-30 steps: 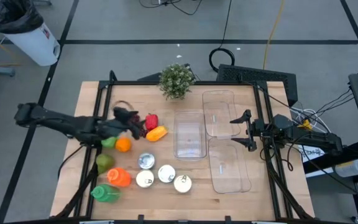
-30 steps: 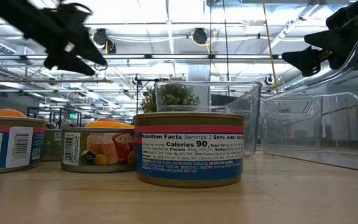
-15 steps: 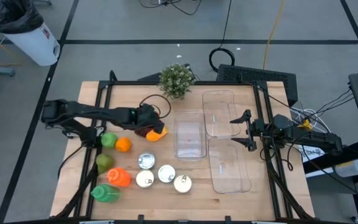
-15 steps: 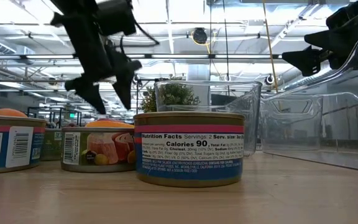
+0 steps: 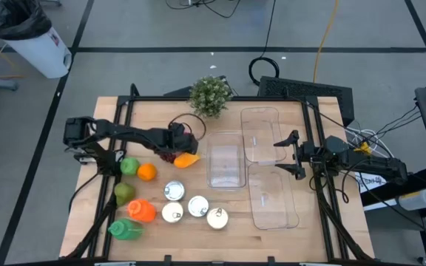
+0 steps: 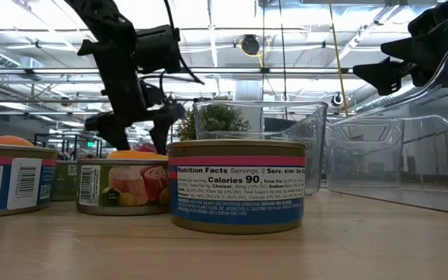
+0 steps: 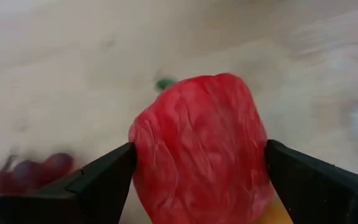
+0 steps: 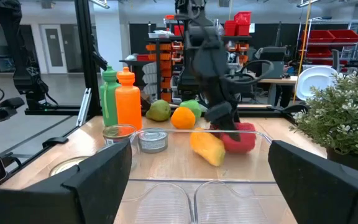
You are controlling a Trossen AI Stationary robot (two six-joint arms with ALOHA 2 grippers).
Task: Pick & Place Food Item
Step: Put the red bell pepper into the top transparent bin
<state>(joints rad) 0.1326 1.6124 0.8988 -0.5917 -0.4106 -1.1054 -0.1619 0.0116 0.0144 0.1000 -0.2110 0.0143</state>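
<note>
**Red pepper being straddled by the left gripper: handling entry**

High view. The left gripper point(image 5: 181, 145) is being shown left of centre in the frame, directly over the red pepper point(image 5: 170, 156). The yellow pepper point(image 5: 187, 158) is lying just beside it, toward the clear bin point(image 5: 225, 161) at centre. The right gripper point(image 5: 288, 154) is being held right of centre, waiting above the clear containers with its fingers spread.

Low view. The left gripper point(image 6: 133, 128) is being seen upper left of centre, its fingers parted and pointing down behind the cans point(image 6: 236, 185). The pepper itself is being hidden by the cans.

Left wrist view. The red pepper point(image 7: 201, 146) is filling the centre of the frame, with one dark finger point(image 7: 98, 180) at each flank. The fingers are standing open around it; whether they are touching it cannot be told.

Right wrist view. The red pepper point(image 8: 239, 137) is being seen at centre right, on the table beyond the bin wall, touching the yellow pepper point(image 8: 207, 147).

Handling, as judged. The item is being taken for a light, hollow toy with a wrinkled, glossy skin: probably yielding and somewhat slippery. A hold across the widest mid-body is being advised, clear of the yellow neighbour.
</note>
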